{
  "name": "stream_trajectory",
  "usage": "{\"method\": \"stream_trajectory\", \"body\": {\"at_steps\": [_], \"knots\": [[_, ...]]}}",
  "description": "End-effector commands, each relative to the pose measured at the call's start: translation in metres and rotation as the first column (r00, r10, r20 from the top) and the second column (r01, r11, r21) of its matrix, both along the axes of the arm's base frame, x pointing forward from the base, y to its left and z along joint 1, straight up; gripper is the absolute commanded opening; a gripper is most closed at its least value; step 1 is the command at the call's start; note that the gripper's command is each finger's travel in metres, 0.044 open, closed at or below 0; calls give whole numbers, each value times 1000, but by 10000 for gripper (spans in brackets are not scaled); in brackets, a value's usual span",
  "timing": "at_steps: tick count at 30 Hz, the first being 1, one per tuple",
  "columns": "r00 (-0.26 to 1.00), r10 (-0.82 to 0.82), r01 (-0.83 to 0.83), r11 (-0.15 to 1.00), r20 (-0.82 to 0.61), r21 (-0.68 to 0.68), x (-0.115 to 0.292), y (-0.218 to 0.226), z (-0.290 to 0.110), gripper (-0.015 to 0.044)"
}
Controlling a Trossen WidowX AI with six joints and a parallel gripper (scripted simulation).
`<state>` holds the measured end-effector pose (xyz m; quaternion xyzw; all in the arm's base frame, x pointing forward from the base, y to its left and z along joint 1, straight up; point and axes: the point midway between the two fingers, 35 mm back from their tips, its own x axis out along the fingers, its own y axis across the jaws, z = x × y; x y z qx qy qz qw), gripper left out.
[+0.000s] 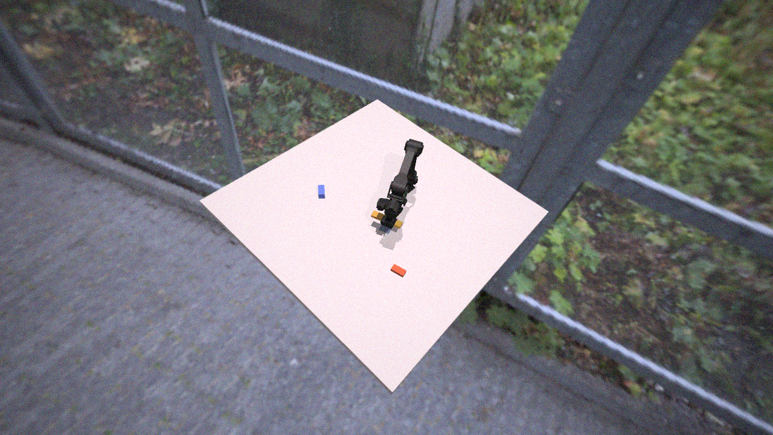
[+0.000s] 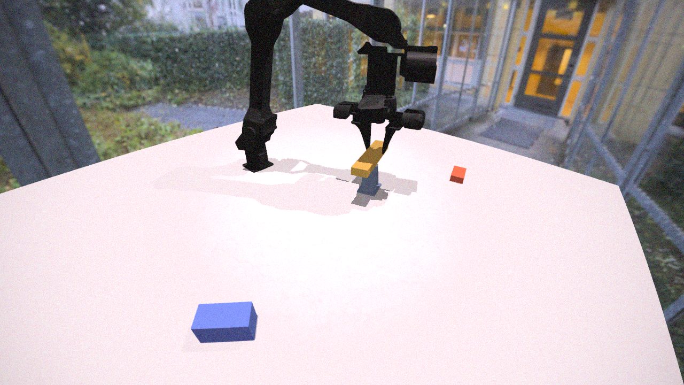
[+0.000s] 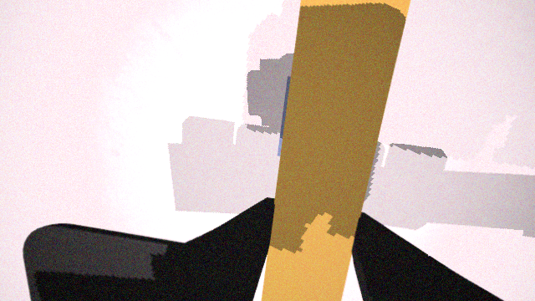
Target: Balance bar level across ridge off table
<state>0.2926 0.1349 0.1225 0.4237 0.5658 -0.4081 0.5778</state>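
Observation:
My gripper (image 1: 390, 212) (image 2: 376, 145) (image 3: 312, 214) is shut on the yellow bar (image 1: 397, 222) (image 2: 366, 161) (image 3: 334, 125), gripping it across its width. The bar is held roughly level, clear of the white table (image 1: 324, 281) (image 2: 430, 287). It sits directly over the small grey-blue ridge (image 2: 369, 184), whose top meets the bar's underside in the exterior view. I cannot tell whether they touch. In the wrist view only a thin blue sliver of the ridge (image 3: 285, 109) shows at the bar's left edge. The rest is hidden under the bar.
A blue block (image 1: 320, 191) (image 2: 223, 321) lies far from the ridge near one table edge. A small red block (image 1: 398, 270) (image 2: 457, 174) lies on the other side of the ridge. The arm's base (image 1: 413, 145) (image 2: 255, 143) stands behind the ridge.

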Motion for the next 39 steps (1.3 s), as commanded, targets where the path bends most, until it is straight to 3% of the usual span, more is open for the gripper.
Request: {"method": "stream_trajectory", "body": {"at_steps": [1, 39], "knots": [[1000, -2, 2, 1000, -2, 3, 0, 1, 0, 0], [1000, -2, 2, 1000, -2, 3, 0, 1, -3, 0]]}}
